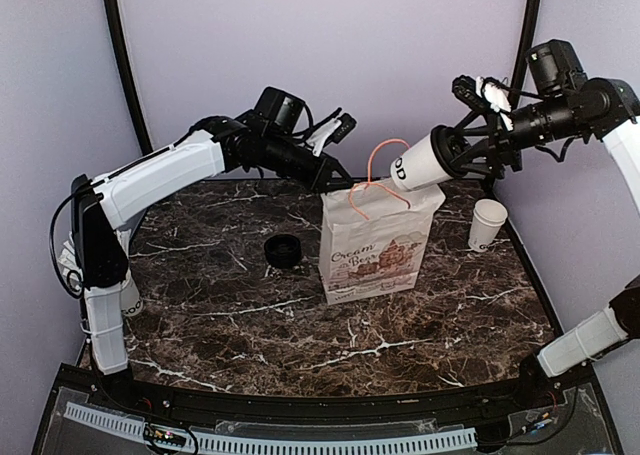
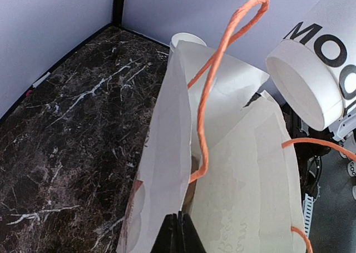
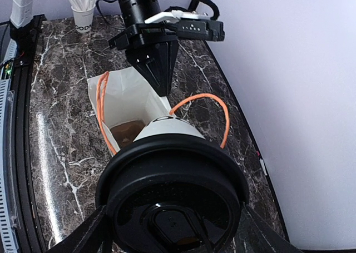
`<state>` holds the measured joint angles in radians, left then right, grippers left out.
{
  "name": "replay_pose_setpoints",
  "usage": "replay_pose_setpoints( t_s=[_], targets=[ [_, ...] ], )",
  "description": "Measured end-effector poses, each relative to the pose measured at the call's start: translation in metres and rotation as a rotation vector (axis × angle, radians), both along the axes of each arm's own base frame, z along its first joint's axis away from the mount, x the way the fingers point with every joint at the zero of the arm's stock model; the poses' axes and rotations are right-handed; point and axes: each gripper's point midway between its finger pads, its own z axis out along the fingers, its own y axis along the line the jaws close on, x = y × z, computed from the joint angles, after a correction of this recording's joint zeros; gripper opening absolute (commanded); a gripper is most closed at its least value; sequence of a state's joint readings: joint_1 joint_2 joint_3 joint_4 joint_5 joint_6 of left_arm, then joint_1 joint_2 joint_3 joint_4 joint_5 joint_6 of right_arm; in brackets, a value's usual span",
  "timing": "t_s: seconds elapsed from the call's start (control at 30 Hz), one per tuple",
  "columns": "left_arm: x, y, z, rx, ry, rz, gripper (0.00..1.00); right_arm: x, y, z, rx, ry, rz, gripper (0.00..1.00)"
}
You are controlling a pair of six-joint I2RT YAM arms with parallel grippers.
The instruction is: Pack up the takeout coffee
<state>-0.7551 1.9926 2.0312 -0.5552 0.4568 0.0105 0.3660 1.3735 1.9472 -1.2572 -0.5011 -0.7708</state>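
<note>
The takeout coffee point(image 1: 422, 162), a white cup with a black lid point(image 3: 173, 194), hangs tilted over the mouth of the paper bag point(image 1: 380, 240), base toward the opening. My right gripper point(image 1: 452, 152) is shut on its lid, with its fingers point(image 3: 84, 236) on either side of the lid. The bag stands upright mid-table with orange string handles point(image 2: 222, 58), and its brown bottom point(image 3: 129, 129) shows inside. My left gripper point(image 2: 179, 233) is shut on the bag's top edge on the left side of the opening point(image 1: 343, 181).
A loose black lid point(image 1: 283, 251) lies on the marble left of the bag. A plain white cup point(image 1: 487, 224) stands at the right back. A cup of white straws point(image 3: 83, 8) stands by the left arm's base. Walls close off the back and sides.
</note>
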Motion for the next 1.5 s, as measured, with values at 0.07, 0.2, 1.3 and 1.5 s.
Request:
replay_pose_setpoints(
  t_s=[0.07, 0.2, 1.3, 1.5],
  targets=[
    [-0.011, -0.002, -0.003, 0.005, 0.017, -0.019, 0.0, -0.006, 0.008, -0.002, -0.01, -0.007, 0.04, 0.61],
    [-0.035, 0.003, -0.001, 0.005, 0.054, -0.044, 0.0, -0.018, 0.019, -0.004, -0.029, -0.018, 0.109, 0.61],
    [-0.082, 0.042, 0.022, -0.014, 0.055, -0.061, 0.52, -0.059, 0.092, -0.123, -0.492, 0.016, 0.36, 0.59],
    [-0.069, 0.064, 0.035, -0.017, -0.026, 0.048, 0.55, -0.066, 0.088, -0.145, -0.599, -0.013, 0.363, 0.59]
  ],
)
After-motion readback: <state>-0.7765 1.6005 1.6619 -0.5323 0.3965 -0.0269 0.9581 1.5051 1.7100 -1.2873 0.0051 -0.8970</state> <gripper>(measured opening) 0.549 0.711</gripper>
